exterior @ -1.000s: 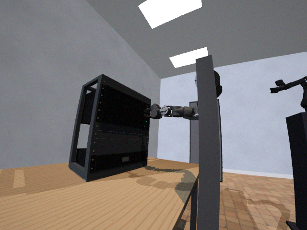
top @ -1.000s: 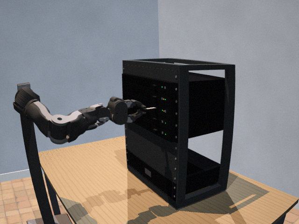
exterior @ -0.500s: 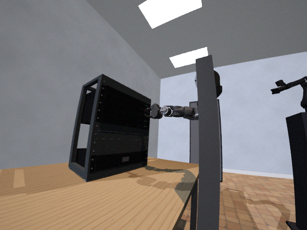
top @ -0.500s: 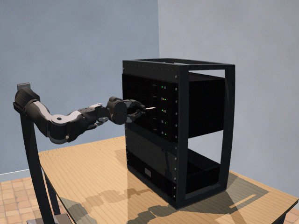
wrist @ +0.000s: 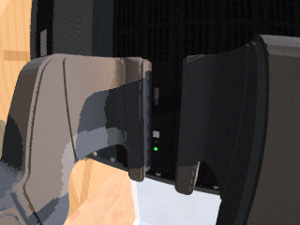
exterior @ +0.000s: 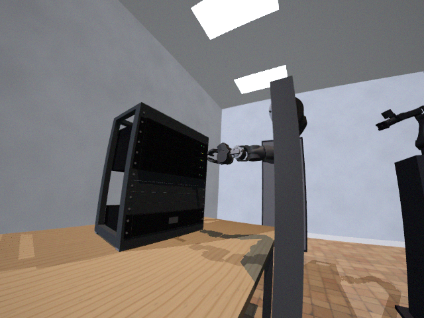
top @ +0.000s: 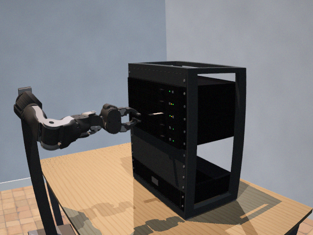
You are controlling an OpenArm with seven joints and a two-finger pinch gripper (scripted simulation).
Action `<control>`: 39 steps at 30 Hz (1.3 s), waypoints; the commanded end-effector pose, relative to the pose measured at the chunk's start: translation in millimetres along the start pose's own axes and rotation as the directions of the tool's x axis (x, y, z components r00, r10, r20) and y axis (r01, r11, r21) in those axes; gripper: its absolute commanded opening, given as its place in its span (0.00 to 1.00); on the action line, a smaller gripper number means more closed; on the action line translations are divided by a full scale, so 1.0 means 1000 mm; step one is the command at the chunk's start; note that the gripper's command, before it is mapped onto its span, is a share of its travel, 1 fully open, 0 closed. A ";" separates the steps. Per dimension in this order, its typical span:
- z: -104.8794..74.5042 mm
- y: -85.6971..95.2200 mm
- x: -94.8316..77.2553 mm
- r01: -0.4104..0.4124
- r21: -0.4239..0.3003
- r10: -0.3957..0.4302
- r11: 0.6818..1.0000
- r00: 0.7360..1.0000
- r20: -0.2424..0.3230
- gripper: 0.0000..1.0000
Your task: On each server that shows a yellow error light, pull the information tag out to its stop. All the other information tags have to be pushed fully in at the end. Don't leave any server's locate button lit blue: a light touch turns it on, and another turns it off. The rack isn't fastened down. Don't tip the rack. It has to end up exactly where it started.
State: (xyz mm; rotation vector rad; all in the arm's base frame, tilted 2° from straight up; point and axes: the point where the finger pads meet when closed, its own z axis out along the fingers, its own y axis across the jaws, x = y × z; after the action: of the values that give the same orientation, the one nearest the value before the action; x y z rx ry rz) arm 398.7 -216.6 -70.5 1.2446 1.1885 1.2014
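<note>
The black rack (top: pixel 190 152) (exterior: pixel 130 177) (wrist: pixel 187 19) stands upright on the wooden table (top: pixel 96 176) (exterior: pixel 136 280). Several servers sit in its upper half. The second server (top: pixel 170 103) and the third server (top: pixel 170 116) show a yellow light beside a green one; the others show only green. The third server's white information tag (top: pixel 156 114) sticks out of the front. The other tags look pushed in. I see no blue light. My gripper (top: pixel 137 118) (exterior: pixel 209 158) (wrist: pixel 168 123) hangs just left of the pulled-out tag's end, clear of it. Its fingers stand a little apart with nothing between them.
The arm's dark post (top: pixel 33 161) (exterior: pixel 287 205) stands at the table's near left edge. A blank panel and a lower unit (top: pixel 154 180) fill the rack's bottom half. A second stand (exterior: pixel 411 205) is off the table at the right.
</note>
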 end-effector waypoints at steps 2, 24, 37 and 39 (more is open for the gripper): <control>0.000 0.007 -0.002 -0.003 -0.017 0.003 1.000 1.000 0.007 0.10; -0.001 0.049 -0.004 -0.003 -0.015 0.003 1.000 1.000 0.008 0.10; -0.001 0.045 -0.002 -0.003 -0.015 0.003 1.000 1.000 0.008 0.10; -0.001 0.045 -0.002 -0.003 -0.015 0.003 1.000 1.000 0.008 0.10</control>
State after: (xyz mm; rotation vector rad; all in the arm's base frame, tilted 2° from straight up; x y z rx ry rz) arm 398.4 -219.5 -28.1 1.2473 1.1793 1.2015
